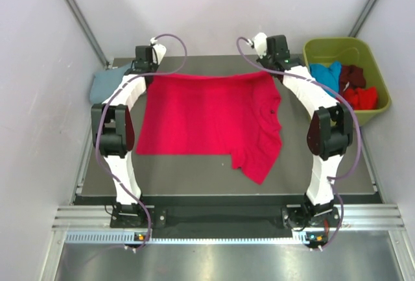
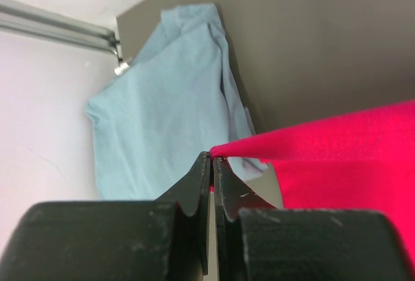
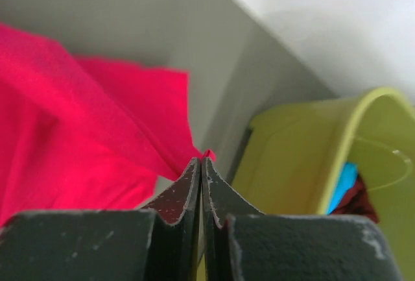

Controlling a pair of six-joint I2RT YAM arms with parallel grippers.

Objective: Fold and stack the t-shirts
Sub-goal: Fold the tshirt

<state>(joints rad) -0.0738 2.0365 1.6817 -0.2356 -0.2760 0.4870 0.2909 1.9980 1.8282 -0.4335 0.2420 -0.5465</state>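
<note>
Two wrist views alone reveal left pincer (image 2: 213,159) and right pincer (image 3: 201,161) clamping the crimson t-shirt (image 1: 207,112).

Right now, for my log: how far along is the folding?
Looks done: dusty blue-grey cotton t-shirt, far left. In hand: left end effector and right end effector pinch the far edge of the crimson-red t-shirt. Remaining: bright blue, maroon and red shirts in the olive-green plastic bin.

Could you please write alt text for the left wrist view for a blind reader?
The left gripper pinches a corner of the crimson t-shirt, which stretches away to the right. Behind, a blue-grey t-shirt lies folded at a corner of the dark table.
</note>
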